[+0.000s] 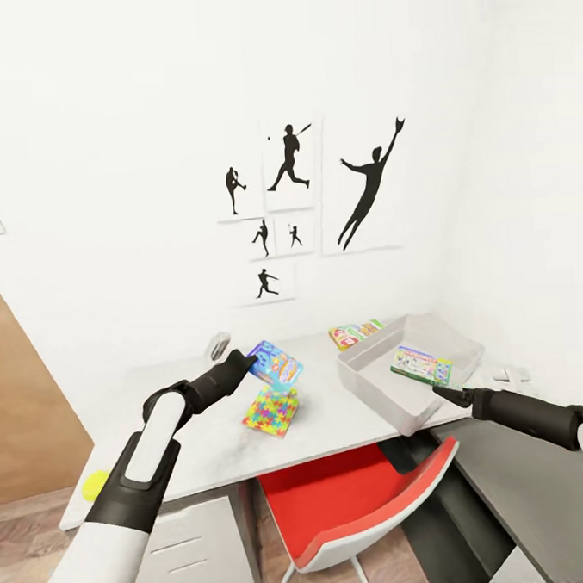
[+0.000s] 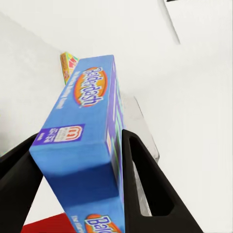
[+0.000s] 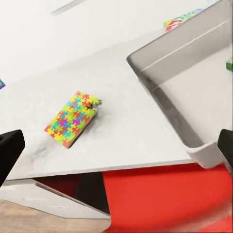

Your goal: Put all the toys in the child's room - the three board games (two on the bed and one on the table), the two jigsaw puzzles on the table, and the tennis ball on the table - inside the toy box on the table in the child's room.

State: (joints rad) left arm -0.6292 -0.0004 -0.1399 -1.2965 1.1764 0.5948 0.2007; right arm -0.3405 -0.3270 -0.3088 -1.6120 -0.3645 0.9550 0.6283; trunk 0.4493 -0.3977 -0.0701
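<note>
Left gripper (image 2: 92, 179) jaws clamped on blue board game (image 2: 90, 141); right gripper (image 3: 116, 145) jaws wide, empty, near toy box (image 3: 170, 82).

Blue board game (image 1: 275, 363): clamped in left end effector (image 1: 244, 361), raised above bench (image 1: 350, 409). Jigsaw puzzle (image 1: 271, 412): flat on bench. Toy box (image 1: 375, 381): green board game (image 1: 421, 365) inside. Third board game (image 1: 355, 333): behind toy box.

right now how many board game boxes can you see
3: a blue box held in the left hand above the desk, a green-and-white one inside the grey toy box, and a red-and-green one behind it. Others may be hidden.
</note>
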